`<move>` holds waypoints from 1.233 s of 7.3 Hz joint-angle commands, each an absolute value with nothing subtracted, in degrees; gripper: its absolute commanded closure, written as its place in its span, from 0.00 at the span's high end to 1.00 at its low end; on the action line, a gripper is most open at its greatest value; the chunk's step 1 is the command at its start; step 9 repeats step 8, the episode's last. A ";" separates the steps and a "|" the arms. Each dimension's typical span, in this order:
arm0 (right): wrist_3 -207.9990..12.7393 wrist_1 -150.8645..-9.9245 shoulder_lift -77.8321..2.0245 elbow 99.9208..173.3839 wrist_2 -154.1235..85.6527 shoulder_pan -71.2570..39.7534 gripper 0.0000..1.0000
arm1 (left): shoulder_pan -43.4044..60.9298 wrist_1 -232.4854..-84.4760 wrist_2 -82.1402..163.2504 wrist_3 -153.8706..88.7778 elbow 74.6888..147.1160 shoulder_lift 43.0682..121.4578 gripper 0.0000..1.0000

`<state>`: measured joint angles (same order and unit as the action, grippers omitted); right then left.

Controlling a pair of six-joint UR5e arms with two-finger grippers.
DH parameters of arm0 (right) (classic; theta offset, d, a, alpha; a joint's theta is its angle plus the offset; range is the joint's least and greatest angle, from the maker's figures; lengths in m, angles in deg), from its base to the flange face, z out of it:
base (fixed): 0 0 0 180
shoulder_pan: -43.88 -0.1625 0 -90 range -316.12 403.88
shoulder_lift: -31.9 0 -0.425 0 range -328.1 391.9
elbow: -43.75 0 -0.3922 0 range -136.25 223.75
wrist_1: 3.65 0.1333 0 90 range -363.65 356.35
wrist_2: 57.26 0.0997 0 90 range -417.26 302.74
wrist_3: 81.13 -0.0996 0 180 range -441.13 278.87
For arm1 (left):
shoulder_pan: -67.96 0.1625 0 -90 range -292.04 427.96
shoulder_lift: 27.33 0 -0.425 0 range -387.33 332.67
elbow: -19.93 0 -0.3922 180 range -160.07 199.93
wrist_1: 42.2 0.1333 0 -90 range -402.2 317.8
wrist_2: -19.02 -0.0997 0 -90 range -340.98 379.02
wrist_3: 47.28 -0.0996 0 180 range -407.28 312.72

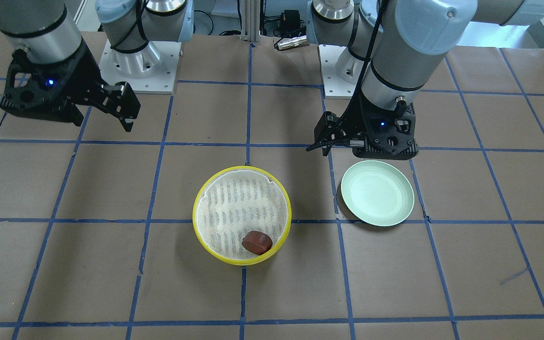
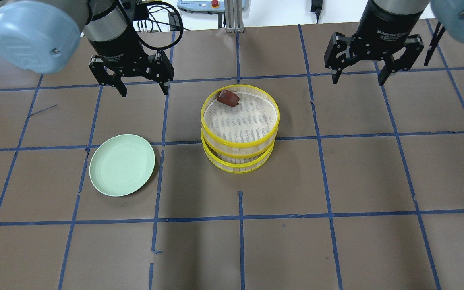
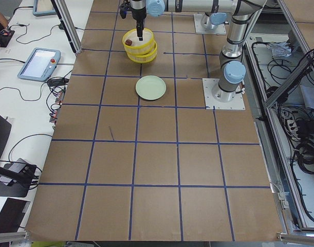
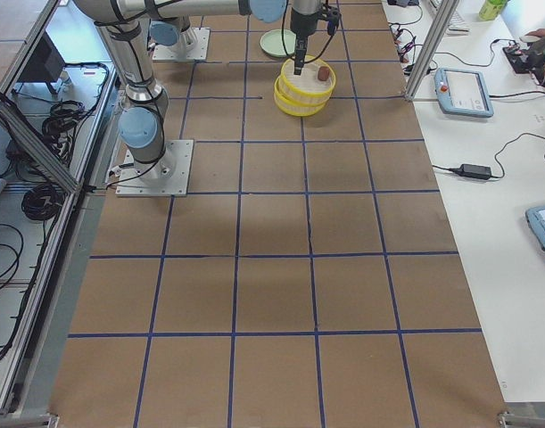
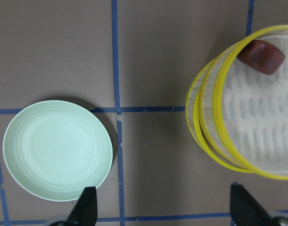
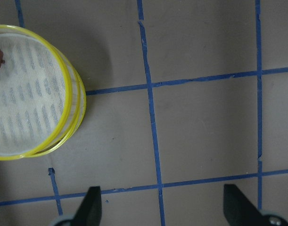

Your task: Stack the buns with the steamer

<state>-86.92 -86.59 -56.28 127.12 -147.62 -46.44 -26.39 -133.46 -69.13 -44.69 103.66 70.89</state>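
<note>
Reddish-brown bun (image 2: pixel 228 98) lies on its side on the white liner cloth (image 2: pixel 242 119) of the steamer (image 2: pixel 238 152), tight against the far rim and away from the robot's bases. We judge that spot to be simply where it was let go, not a chosen one, since most of the cloth is bare. The steamer stands as two yellow-rimmed tiers near the middle of the table (image 2: pixel 336 181). The upper tier (image 2: pixel 216 141) sits on the lower tier (image 2: pixel 238 166), shifted a little, so the lower rim shows on the near side. We see no other bun in any view. If one sits in the lower tier, the upper tier hides it, which would fit the stacking the task asks for. The pale green plate (image 2: pixel 122 165) lies bare on the robot's left of the steamer, well apart from it, and we take it for the place the buns were served from. The left gripper (image 2: pixel 143 93) hangs above the table, beyond the plate on its far side, with its fingers spread wide and nothing between them. The right gripper (image 2: pixel 357 81) hangs on the far right of the steamer, also spread and empty. Both are well clear of the stack. We read this as a stand-off posture: nothing is held, the steamer is free, and the job looks close to done.
</note>
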 commanded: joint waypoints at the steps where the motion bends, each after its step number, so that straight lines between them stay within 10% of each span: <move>1: -83.44 -84.59 -57.48 127.15 -147.78 -47.61 1.00 | -26.44 -135.89 -69.57 -45.61 104.21 68.92 1.00; 9: -82.18 -85.99 -57.83 129.44 -147.35 -47.53 1.00 | -26.35 -134.84 -69.57 -45.87 104.31 68.47 1.00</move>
